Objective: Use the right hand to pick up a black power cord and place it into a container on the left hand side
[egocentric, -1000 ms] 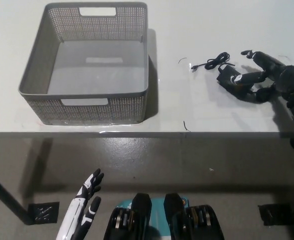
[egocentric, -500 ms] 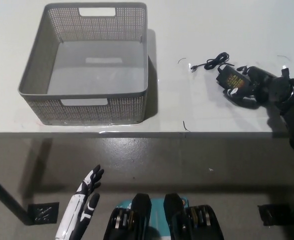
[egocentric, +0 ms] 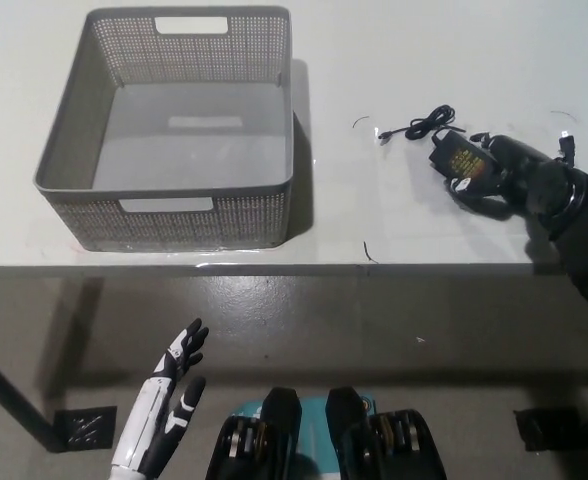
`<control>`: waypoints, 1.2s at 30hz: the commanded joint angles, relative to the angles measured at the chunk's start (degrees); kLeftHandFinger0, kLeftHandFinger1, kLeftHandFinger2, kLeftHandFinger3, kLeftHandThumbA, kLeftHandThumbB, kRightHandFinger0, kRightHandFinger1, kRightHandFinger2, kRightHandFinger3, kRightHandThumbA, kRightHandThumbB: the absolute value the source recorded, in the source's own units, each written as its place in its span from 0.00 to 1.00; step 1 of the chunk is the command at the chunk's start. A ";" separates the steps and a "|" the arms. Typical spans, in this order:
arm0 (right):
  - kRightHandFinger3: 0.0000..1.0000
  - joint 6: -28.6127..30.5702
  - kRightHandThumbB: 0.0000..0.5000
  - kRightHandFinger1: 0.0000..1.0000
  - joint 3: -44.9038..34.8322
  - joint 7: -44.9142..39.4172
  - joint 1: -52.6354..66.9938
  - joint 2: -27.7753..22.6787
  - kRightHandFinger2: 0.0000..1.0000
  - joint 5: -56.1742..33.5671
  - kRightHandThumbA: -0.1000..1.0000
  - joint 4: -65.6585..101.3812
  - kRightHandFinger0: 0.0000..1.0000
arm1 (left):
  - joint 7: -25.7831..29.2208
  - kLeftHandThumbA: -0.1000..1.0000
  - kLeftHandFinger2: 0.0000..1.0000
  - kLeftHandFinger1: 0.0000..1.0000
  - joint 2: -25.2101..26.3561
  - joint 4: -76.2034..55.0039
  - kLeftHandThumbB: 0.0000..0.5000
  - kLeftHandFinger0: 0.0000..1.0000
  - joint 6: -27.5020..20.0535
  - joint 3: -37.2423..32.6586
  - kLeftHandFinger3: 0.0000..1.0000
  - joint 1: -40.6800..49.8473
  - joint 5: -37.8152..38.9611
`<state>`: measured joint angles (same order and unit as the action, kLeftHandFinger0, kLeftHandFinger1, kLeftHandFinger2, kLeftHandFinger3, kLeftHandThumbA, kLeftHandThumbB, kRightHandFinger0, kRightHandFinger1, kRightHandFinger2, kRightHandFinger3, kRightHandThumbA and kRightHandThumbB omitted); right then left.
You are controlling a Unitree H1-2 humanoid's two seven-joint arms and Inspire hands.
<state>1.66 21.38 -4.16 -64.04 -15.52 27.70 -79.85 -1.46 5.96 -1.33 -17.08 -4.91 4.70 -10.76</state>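
A black power cord lies on the white table (egocentric: 424,60) at the right: its adapter brick (egocentric: 458,156) and a thin coiled cable (egocentric: 424,124) running left of it. My black right hand (egocentric: 509,175) has its fingers closed around the right side of the brick, which still rests on the table. The grey perforated basket (egocentric: 84,130) stands at the table's left with nothing inside. My white left hand (egocentric: 169,395) hangs open below the table's front edge at the lower left.
The table's front edge (egocentric: 294,268) runs across the middle of the picture, with grey floor below it. A small black scrap (egocentric: 370,250) lies near that edge. A table leg (egocentric: 14,405) slants at the lower left.
My right hand went from spread fingers over the brick to fingers closed on it. The left hand shifted slightly below the table.
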 commanded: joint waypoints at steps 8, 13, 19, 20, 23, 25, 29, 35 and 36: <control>0.97 7.70 0.25 0.55 -1.31 22.83 0.14 0.15 0.90 -0.67 0.00 -0.18 0.07 | 0.67 0.97 1.00 1.00 0.55 -0.60 0.11 1.00 -1.31 1.00 1.00 -2.20 0.20; 0.88 9.23 0.34 0.46 -1.79 24.87 -0.23 -0.12 0.88 -0.81 0.00 -0.18 0.00 | 0.45 0.97 1.00 1.00 0.60 -1.01 0.09 1.00 -1.15 0.88 1.00 -2.02 0.24; 0.75 10.21 0.36 0.35 -1.77 26.27 -1.07 -0.31 0.76 -0.76 0.00 0.10 0.00 | 0.23 0.99 1.00 1.00 0.65 -1.12 0.12 1.00 -0.54 0.90 1.00 -2.37 0.24; 0.71 9.99 0.37 0.30 -1.98 26.54 -1.41 -0.18 0.71 -0.97 0.00 0.22 0.00 | 0.32 1.00 1.00 1.00 0.65 -1.18 0.13 1.00 -0.40 0.90 1.00 -2.40 -0.13; 0.73 11.11 0.34 0.33 -2.70 28.19 -3.07 0.05 0.82 -1.51 0.00 1.01 0.00 | 0.14 0.99 1.00 1.00 0.65 -1.05 0.12 1.00 -0.61 0.85 1.00 -2.65 0.22; 0.96 12.05 0.30 0.48 -3.34 28.71 -4.77 0.07 0.89 -1.95 0.00 1.77 0.01 | 0.25 1.00 1.00 1.00 0.64 -1.10 0.13 1.00 -0.48 0.89 1.00 -2.61 -0.03; 0.91 14.29 0.33 0.42 -4.18 29.56 -7.29 -0.49 0.83 -2.15 0.00 4.62 0.00 | 0.38 1.00 1.00 1.00 0.72 -1.19 0.11 1.00 -0.29 0.89 1.00 -2.60 -0.64; 0.80 13.48 0.33 0.33 -6.08 29.92 -10.67 -1.63 0.79 -1.94 0.00 14.34 0.00 | 0.41 0.99 1.00 1.00 0.91 -0.97 0.09 1.00 -0.46 1.05 1.00 -2.72 -0.70; 0.81 13.25 0.31 0.33 -6.50 28.95 -11.24 -1.98 0.79 -2.08 0.00 16.04 0.00 | 0.51 0.98 1.00 1.00 0.89 -0.85 0.09 1.00 -0.68 1.05 1.00 -2.68 -0.82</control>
<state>11.85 16.98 22.59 -67.87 -15.10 26.86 -71.15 -1.48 6.06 -1.20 -16.87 -4.47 2.81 -10.87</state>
